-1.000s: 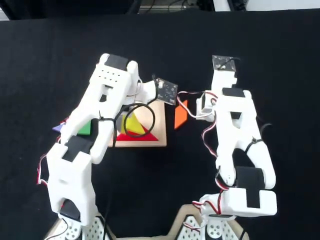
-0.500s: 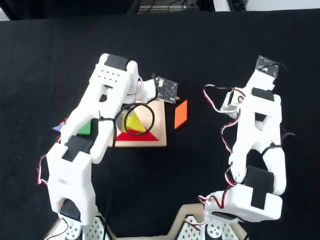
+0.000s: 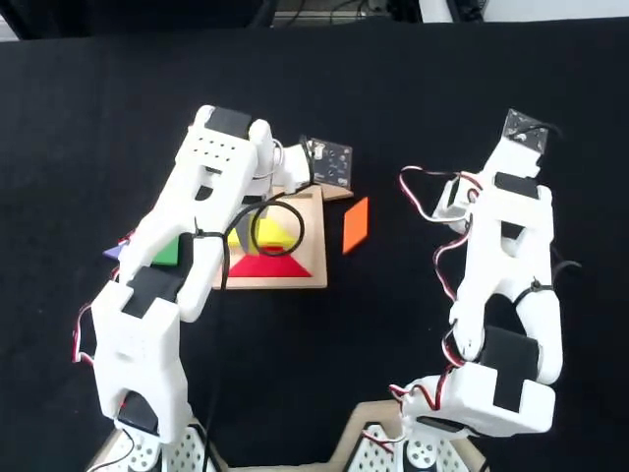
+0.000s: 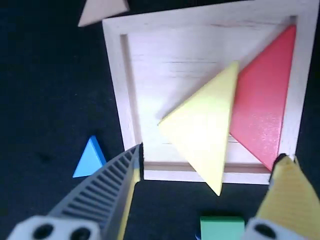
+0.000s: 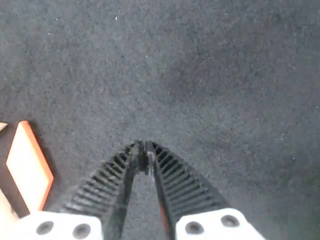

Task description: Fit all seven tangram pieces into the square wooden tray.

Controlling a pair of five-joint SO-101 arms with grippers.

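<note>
A black, slightly fuzzy cloth [image 3: 550, 88] spreads edge to edge underneath

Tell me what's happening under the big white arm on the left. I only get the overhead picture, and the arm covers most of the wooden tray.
Observer: That arm's wrist view shows the yellow triangle lying askew in the wooden tray, with one corner poking out over the rim.
Operator: Is the arm holding it?
Observer: No. The left jaws stand open above the tray's edge and grip nothing.
Operator: And the other arm's jaws?
Observer: The right jaws are shut with nothing between them. They are over bare black cloth, with the orange piece off to one side.
</note>
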